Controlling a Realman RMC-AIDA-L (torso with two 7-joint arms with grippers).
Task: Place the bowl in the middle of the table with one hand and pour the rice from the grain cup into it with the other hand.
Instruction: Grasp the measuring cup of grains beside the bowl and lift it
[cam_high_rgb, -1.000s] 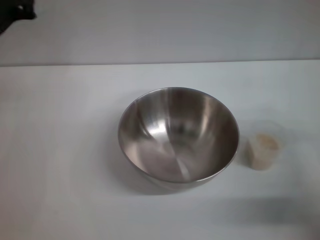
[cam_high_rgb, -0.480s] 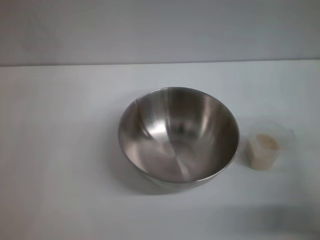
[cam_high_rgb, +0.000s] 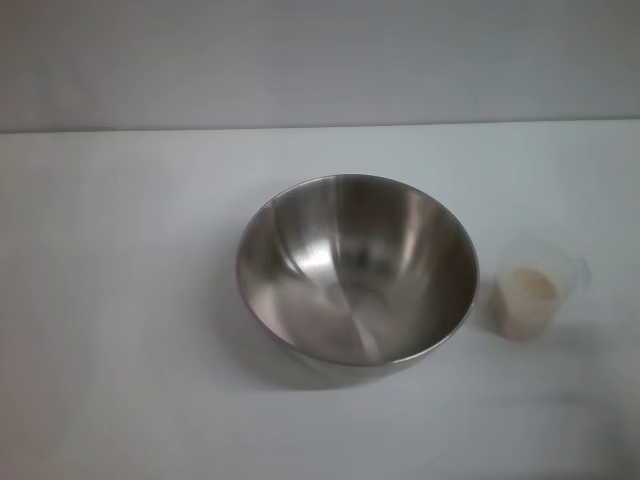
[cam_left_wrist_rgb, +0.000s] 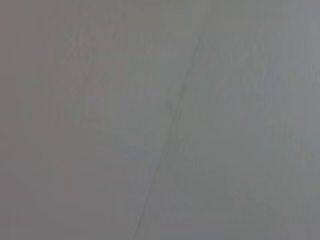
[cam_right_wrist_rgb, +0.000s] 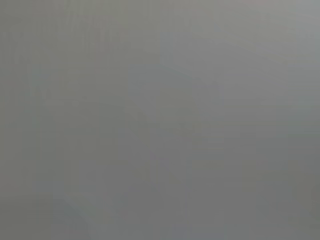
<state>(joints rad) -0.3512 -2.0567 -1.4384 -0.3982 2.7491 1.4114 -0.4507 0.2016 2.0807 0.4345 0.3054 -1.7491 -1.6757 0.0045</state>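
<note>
The stainless-steel bowl stands upright on the white table, a little right of the middle, and is empty inside. The clear grain cup stands upright just right of the bowl, apart from it, with pale rice inside. Neither gripper shows in the head view. Both wrist views show only a plain grey surface.
The table's far edge runs across the back, with a grey wall behind it.
A dark arm part at the top left corner of the head view has left the picture. The bowl and the cup have stayed where they were.
</note>
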